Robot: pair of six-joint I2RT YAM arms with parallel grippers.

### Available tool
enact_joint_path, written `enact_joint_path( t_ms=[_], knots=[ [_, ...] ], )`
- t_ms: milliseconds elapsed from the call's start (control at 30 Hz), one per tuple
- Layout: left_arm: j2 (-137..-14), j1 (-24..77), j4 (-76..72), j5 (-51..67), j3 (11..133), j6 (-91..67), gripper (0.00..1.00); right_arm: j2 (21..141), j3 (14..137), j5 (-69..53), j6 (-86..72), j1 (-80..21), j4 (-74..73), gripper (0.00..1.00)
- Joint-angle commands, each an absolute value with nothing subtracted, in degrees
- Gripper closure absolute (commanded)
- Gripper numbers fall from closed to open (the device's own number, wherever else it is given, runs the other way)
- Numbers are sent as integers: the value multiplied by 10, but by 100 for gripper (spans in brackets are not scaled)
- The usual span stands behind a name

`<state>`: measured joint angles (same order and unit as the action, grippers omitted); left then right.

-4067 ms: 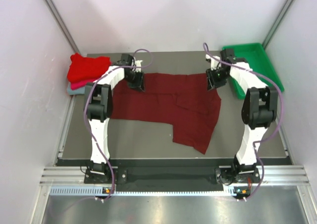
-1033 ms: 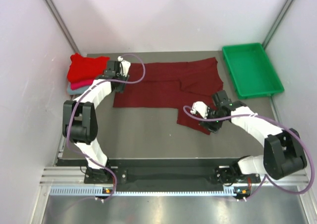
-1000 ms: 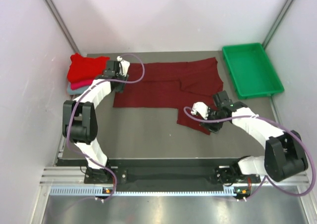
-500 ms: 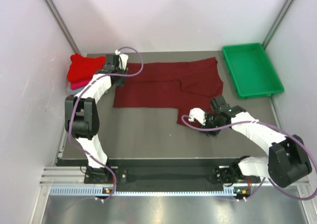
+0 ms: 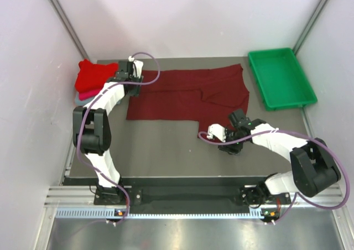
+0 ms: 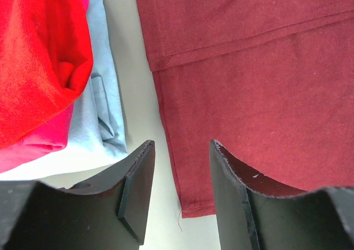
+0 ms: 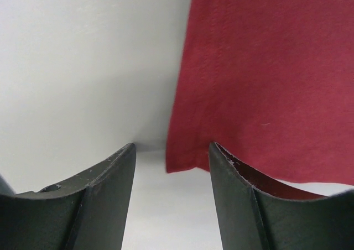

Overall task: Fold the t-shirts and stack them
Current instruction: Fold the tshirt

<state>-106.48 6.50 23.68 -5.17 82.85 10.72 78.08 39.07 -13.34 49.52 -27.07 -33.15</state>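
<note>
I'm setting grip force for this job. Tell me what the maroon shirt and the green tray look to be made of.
Maroon shirt: soft knit cloth, probably cotton jersey, with a matte finish. The left wrist view shows a fine fuzzy texture, a stitched hem line and a stray thread at the corner.
Green tray: seemingly moulded hard plastic with a smooth surface. It has one even colour and a raised rim with rounded corners.

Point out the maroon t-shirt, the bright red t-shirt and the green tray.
maroon t-shirt (image 5: 182, 95): top external view, middle of the spread cloth.
bright red t-shirt (image 5: 94, 76): top external view, top of the pile.
green tray (image 5: 282, 78): top external view, its bare floor.
</note>
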Motion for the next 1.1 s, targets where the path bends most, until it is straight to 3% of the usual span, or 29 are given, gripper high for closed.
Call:
enact_joint_path(
  t_ms=[0, 100, 300, 333, 400, 600, 800, 1067],
  knots=[
    [-1055, 62, 236, -42, 840, 100, 51, 793, 380, -102, 519, -279, -293, 44],
    [-1056, 61, 236, -42, 839, 98, 51, 797, 374, -92, 527, -279, -291, 50],
    [-1054, 41, 269, -54, 838, 93, 51, 820, 382, -62, 522, -279, -293, 80],
    [-1053, 33, 278, -51, 840, 76, 51, 812, 384, -61, 518, -279, -294, 92],
    [-1052, 7, 327, -27, 846, 55, 51, 798, 388, -59, 512, -279, -301, 99],
    [-1053, -62, 461, 45, 838, 9, 57, 761, 419, -48, 491, -279, -339, 100],
    [-1073, -77, 482, 72, 824, 28, 56, 744, 435, -53, 481, -279, -354, 100],
    [-1168, -90, 531, 204, 892, 6, 56, 753, 445, -49, 483, -279, -349, 100]
  ],
)
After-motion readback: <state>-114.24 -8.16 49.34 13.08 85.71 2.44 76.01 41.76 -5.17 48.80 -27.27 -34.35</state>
